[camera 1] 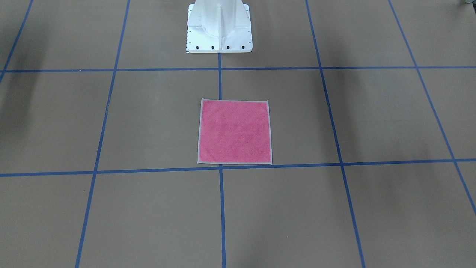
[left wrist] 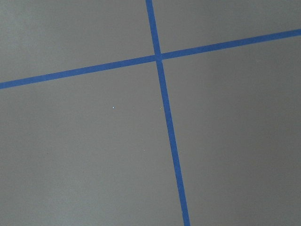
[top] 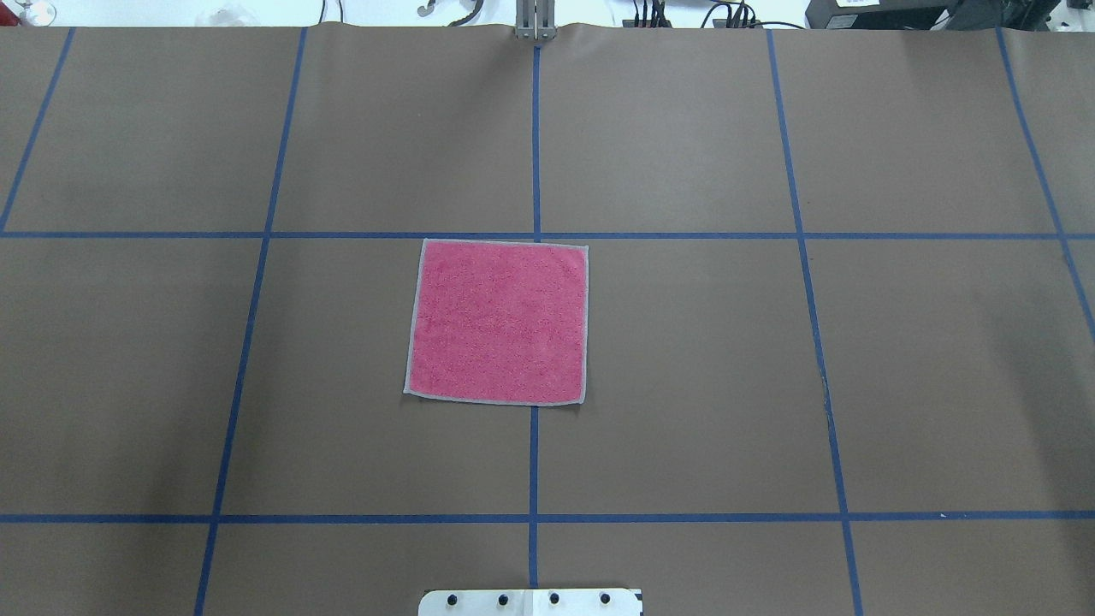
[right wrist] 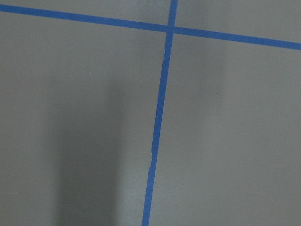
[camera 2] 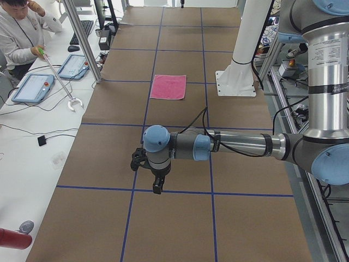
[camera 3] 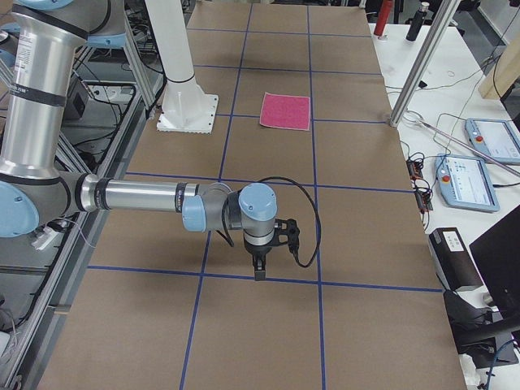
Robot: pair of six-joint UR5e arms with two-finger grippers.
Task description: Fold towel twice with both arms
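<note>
towel (top: 498, 322) spread pink-up, edges along tape (top: 535, 137), left tool (camera 2: 156, 187), right tool (camera 3: 259, 272), grip cannot tell

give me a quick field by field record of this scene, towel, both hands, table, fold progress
towel: flat, unfolded, pink face up, pale grey edge, lying across the centre blue tape line
folds done: none
left hand: pointing down over bare table, well away from the towel; open or shut cannot be told
right hand: pointing down over bare table, well away from the towel; open or shut cannot be told
contact: neither hand touches the towel
table: brown cover with a blue tape grid
pedestal: white, at the robot's side of the towel
</note>
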